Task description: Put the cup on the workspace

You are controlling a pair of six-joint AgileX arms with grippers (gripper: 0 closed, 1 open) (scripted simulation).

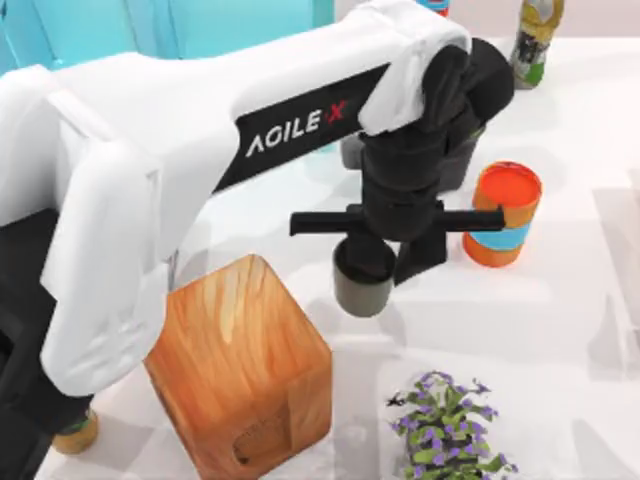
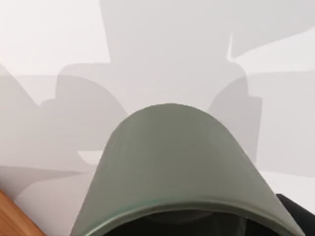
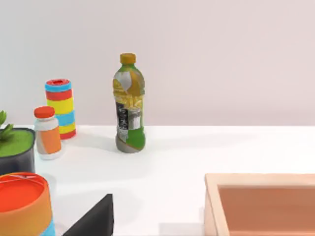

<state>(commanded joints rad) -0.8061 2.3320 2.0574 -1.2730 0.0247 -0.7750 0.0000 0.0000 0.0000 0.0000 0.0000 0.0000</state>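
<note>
A large white left arm stretches across the table from the left side, its glossy shell carrying a black panel with the lettering "AGILE X" in white, the X in red. At its end, the matte black left gripper [image 1: 383, 262] points down near the middle of the table, with a thin black crossbar running side to side. It holds the cup [image 1: 363, 278], a small smooth olive-grey tumbler with no handle and a dark inside; the fingers are closed on its rim. The cup stands upright at the workspace [image 1: 560, 330], a broad glossy white tabletop, but whether its base touches the surface cannot be told. In the left wrist view the cup's curved grey wall [image 2: 172, 162] sits close to the lens, with pale shadows on the white top behind it.

Left of the cup stands a wooden block [image 1: 240, 365], orange-brown with a streaky grain and rounded edges. To its right is an orange can [image 1: 503, 213] with a light-blue band and a flat orange lid. A plant with small purple flowers [image 1: 446, 415] sits at the near edge.

The right wrist view shows a bottle [image 3: 129, 112] with a yellow cap and a green and yellow label, unreadable, beside a striped red, yellow and blue canister [image 3: 60, 108], a small white jar with an orange label [image 3: 48, 133], and the rim of a pale wooden tray [image 3: 256, 180].
</note>
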